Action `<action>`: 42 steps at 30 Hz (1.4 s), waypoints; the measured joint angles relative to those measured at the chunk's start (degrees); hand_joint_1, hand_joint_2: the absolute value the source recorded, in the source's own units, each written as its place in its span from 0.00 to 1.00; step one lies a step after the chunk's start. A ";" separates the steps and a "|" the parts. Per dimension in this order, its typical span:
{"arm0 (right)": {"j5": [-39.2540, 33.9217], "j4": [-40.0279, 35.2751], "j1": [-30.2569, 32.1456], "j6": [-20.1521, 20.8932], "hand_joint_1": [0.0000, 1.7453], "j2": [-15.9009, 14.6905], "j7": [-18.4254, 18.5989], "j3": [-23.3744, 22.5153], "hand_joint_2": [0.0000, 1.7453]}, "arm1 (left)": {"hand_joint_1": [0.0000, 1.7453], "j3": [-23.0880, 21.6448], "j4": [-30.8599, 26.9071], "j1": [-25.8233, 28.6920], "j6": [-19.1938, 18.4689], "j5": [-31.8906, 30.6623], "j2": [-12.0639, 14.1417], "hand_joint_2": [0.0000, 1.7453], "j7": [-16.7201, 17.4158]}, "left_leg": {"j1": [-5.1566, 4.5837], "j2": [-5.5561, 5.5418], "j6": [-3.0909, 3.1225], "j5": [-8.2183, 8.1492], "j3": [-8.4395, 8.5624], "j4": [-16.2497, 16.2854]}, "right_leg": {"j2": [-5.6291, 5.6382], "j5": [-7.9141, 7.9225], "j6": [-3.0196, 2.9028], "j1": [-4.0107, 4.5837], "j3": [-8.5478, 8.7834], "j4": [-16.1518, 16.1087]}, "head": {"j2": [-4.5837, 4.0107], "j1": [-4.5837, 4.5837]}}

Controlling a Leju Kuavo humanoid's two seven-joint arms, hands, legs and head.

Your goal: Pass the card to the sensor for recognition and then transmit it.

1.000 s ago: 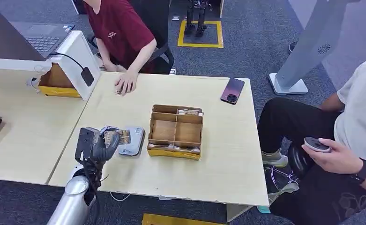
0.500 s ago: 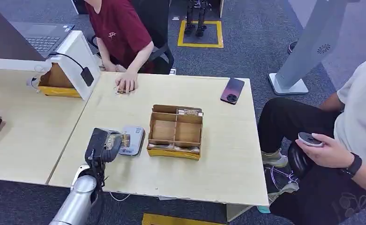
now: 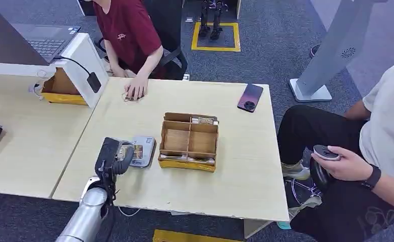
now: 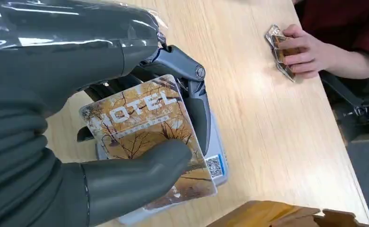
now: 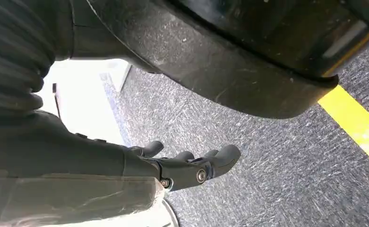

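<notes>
My left hand holds a brown hotel card between thumb and fingers, right over the grey card sensor on the table. In the left wrist view the card lies flat above the sensor, covering most of it. My right hand hangs over the carpet floor, fingers loosely curled and holding nothing. A person in a red shirt sits at the far side, with a hand resting on another card on the table.
A cardboard divider box stands just right of the sensor. A dark phone lies at the far right of the table. A white box with a cardboard insert stands at the far left. Another person sits at the right.
My left hand has lowered the card towards the sensor. The seated person's hand at the right has shifted slightly.
</notes>
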 joint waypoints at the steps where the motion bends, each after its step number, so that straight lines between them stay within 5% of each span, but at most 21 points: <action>1: 0.11 0.00 -0.01 0.02 0.00 0.00 0.04 0.00 1.00 | 1.00 0.00 0.48 -0.33 0.26 0.00 -0.20 1.00 -0.04 | 0.00 0.00 0.00 0.00 0.00 0.00 | 0.00 0.01 -0.01 0.00 0.00 0.00 | 0.00 0.00; 42: 2.29 -0.28 -0.26 0.92 0.00 0.15 0.39 0.00 1.00 | 1.00 1.99 14.88 -7.00 7.95 -1.35 -2.23 1.00 -2.75 | 0.00 0.01 0.00 0.00 0.00 0.00 | 0.01 0.04 -0.05 0.00 0.01 0.00 | 0.00 0.00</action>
